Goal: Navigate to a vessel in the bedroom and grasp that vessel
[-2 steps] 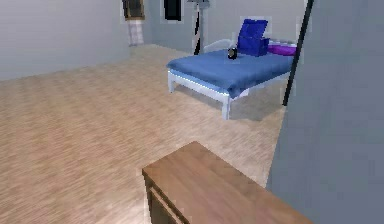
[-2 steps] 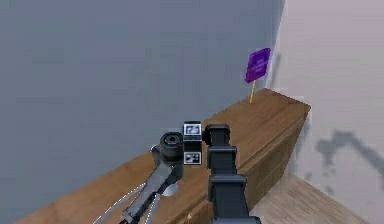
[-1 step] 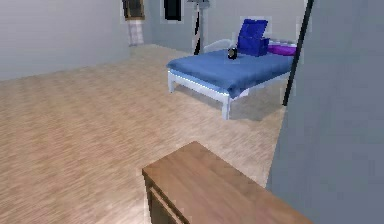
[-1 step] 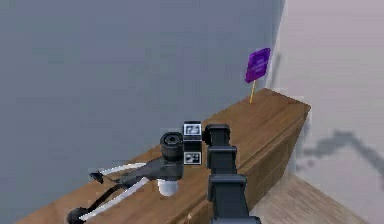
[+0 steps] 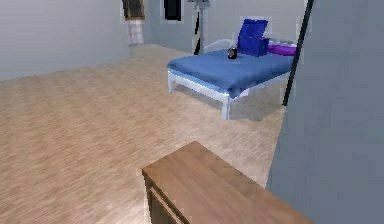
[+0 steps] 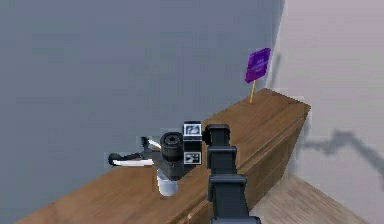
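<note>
Nearby, a pale cylindrical vessel [image 6: 168, 183] stands on the wooden dresser [image 6: 262, 122] at the hand [image 6: 128, 155]; whether held, unclear.

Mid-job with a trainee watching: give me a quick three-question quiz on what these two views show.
1. True or false: the bed has a red cover.
2. What stands on the wooden top near the gripper? A: a pale cylindrical vessel. B: a lamp. C: a stack of books.
3. Fill in: the sign on a stick at the wooden top's far end is ____ in colour.

Key: 1 false, the cover is blue. 2 A. 3 purple.
</note>
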{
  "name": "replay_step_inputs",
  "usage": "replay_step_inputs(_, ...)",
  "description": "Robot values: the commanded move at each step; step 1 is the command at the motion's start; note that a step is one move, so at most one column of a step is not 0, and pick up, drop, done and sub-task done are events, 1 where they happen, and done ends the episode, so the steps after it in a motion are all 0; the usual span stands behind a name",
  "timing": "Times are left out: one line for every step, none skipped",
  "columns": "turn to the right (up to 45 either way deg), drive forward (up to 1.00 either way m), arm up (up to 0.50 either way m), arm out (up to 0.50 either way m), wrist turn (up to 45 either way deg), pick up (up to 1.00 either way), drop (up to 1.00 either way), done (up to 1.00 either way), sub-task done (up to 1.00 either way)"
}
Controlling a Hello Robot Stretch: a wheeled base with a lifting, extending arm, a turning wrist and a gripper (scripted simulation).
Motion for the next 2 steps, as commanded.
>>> replay_step_inputs(0.0,0.0,0.0,0.0,24.0,0.0,0.0,0.0,0.0)
replay_step_inputs(0.0,0.0,-0.3,0.0,0.0,0.0,0.0,0.0,0.0)
